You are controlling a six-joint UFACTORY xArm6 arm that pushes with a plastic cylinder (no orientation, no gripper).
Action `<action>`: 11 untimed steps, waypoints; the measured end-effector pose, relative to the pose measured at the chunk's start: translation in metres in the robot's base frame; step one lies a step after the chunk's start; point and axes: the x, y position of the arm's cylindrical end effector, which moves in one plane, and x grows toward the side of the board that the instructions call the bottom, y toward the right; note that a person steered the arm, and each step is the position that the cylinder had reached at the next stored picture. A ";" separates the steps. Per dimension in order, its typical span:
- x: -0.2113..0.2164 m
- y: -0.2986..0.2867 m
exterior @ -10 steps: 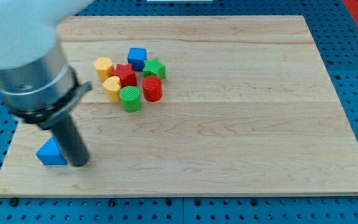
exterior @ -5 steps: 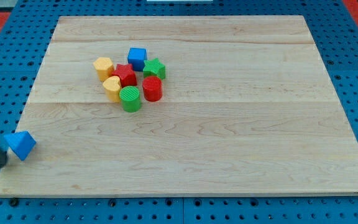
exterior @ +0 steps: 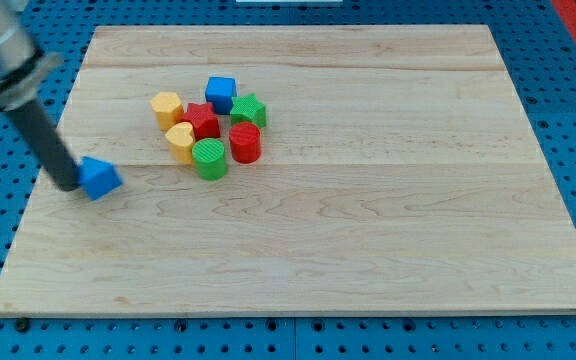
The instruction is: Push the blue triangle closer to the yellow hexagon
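The blue triangle [exterior: 99, 178] lies on the wooden board [exterior: 368, 200] at the view's left, below and left of the block cluster. My tip [exterior: 69, 185] touches the triangle's left side; the dark rod slants up to the view's top left. The yellow hexagon [exterior: 166, 107] sits at the upper left of the cluster, above and right of the triangle.
The cluster also holds a yellow heart [exterior: 180, 141], a red star [exterior: 202, 121], a blue cube [exterior: 220, 94], a green star [exterior: 249, 110], a red cylinder [exterior: 245, 143] and a green cylinder [exterior: 209, 159]. The board's left edge [exterior: 43, 170] is close to my tip.
The blue triangle moved from the board's lower left, out to the left edge, then up and right toward the cluster. My tip went round to its left side.
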 end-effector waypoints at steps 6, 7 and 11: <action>0.003 0.038; -0.011 0.042; -0.048 0.044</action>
